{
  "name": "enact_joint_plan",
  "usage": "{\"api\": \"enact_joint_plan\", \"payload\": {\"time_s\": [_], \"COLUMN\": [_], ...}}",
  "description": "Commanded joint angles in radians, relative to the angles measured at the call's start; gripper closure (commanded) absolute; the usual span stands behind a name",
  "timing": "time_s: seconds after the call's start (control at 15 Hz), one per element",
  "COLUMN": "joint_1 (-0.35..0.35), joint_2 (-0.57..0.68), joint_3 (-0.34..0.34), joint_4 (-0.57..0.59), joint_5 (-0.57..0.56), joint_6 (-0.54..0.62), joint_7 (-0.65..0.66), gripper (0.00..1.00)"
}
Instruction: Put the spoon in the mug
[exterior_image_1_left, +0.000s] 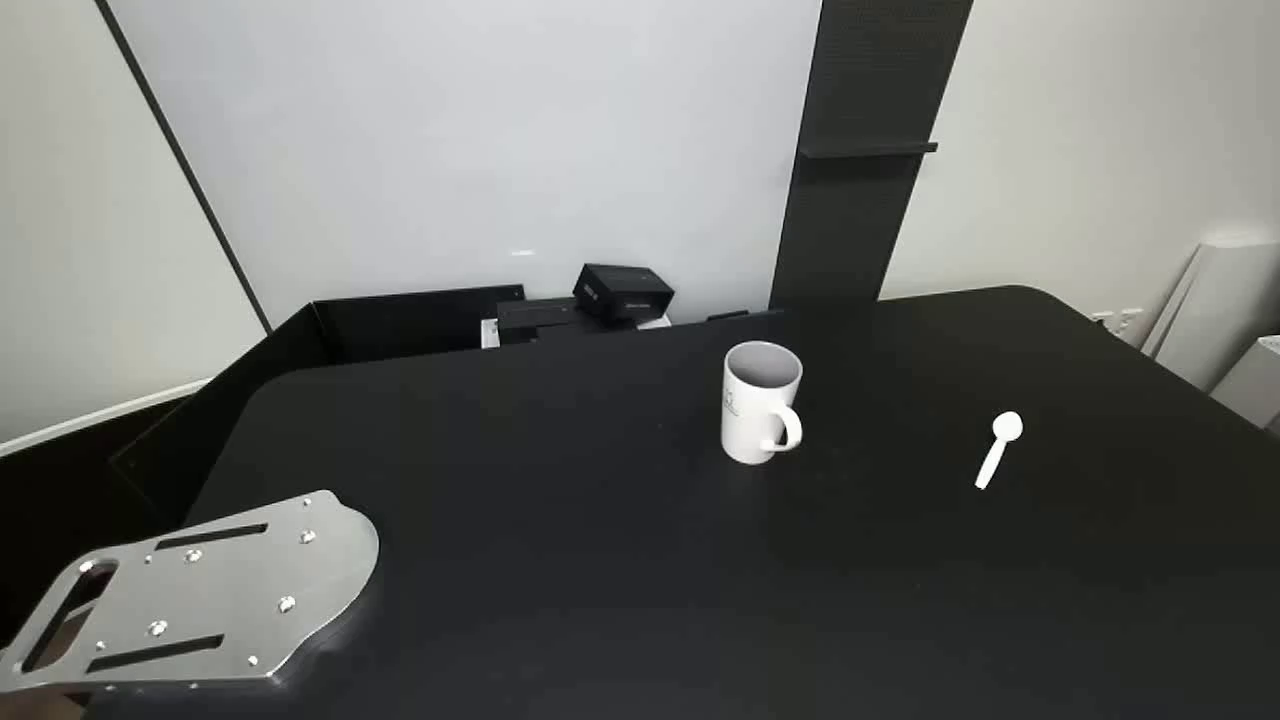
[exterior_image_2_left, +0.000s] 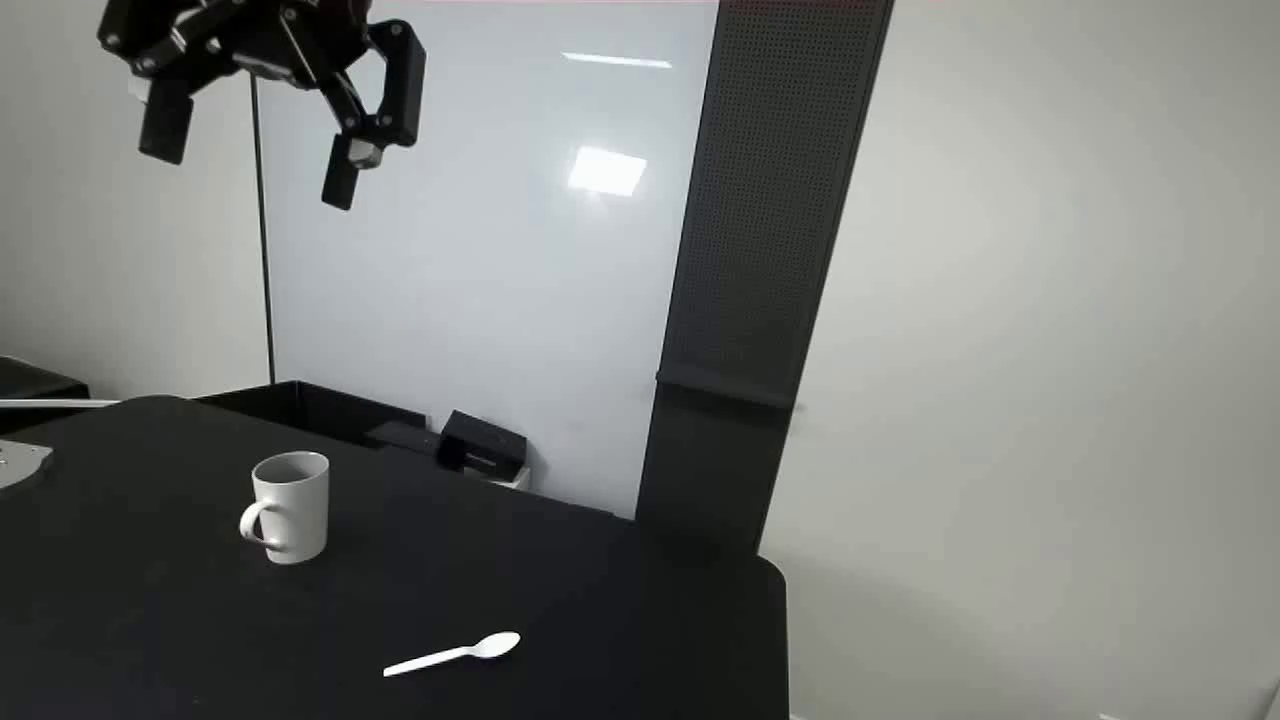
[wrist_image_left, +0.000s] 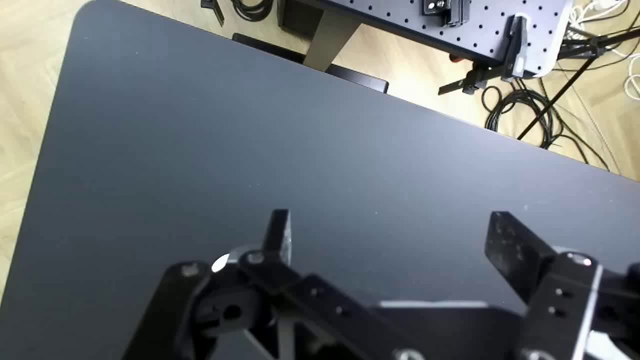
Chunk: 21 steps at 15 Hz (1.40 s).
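Wrist view shows the pincer (wrist_image_left: 390, 222) spread, empty; probably the approach step, next needing descent to the white spoon (exterior_image_2_left: 462, 653), well apart from the handled mug (exterior_image_2_left: 298, 515).

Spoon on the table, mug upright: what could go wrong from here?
Grasp: the spoon is thin and lies flat on the table, so the open gripper might scrape the table or close without catching it.
Aim: the wrist view shows no whole spoon, so alignment could be off.
Carry: the mug stands upright; a low approach might knock it over.
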<state>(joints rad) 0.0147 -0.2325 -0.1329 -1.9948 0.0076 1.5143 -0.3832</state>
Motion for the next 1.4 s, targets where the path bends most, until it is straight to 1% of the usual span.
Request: {"api": "enact_joint_plan", "payload": {"time_s": [0.0, 0.6, 0.67, 0.93, 1.2, 1.33], "joint_1": [-0.015, -0.015, -0.016, -0.032, -0.048, -0.058], "joint_2": [0.001, 0.001, 0.007, 0.037, 0.079, 0.111], "joint_3": [0.013, 0.013, 0.016, 0.026, 0.021, 0.023], "joint_4": [0.002, 0.002, 0.002, -0.001, -0.002, 0.010], "joint_5": [0.003, 0.003, -0.006, 0.001, 0.058, 0.083], "joint_6": [0.000, 0.000, 0.012, 0.125, 0.288, 0.336], "joint_7": [-0.002, -0.002, 0.012, 0.127, 0.250, 0.323], "gripper": [0.00, 0.00, 0.00, 0.00, 0.00, 0.00]}}
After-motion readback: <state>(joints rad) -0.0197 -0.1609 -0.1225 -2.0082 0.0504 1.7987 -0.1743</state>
